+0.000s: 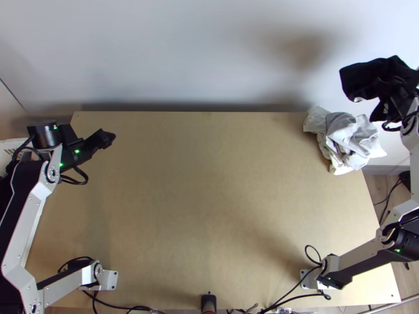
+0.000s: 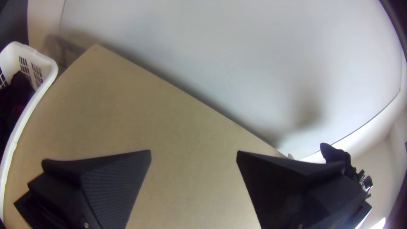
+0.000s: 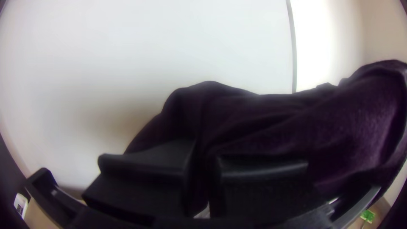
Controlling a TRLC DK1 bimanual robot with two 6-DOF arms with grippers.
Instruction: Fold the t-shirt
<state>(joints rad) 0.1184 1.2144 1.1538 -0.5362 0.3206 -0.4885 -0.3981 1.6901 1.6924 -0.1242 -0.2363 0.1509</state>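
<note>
Right gripper (image 3: 204,167) nearest the lens in the right wrist view, fingers pinching the dark t-shirt (image 3: 271,123) between them. Taking the dark cloth as the task item. It's held up clear of the table (image 1: 209,199), out by the far right corner, bunched at the grip with the rest draped in loose folds to both sides. Can't tell which part is in the pinch; no hem, sleeve or collar I can name.

Left gripper (image 2: 193,151) is over the table's far left part, fingers spread wide, nothing between them.

Pale cloths (image 1: 348,136) lie in a bunched heap on the far right corner, partly over the edge. White basket (image 2: 37,96) sits beside the table's left edge, dark cloth (image 2: 12,95) inside.

Progress: folding looks done. Shirt is being carried to the pale heap. Left to do: lay it on the heap and let go.

Risks, my read: one bunched grip says little about orientation, so it may land crumpled or twisted. Low-hanging cloth could also snag the pale heap on the way down.
</note>
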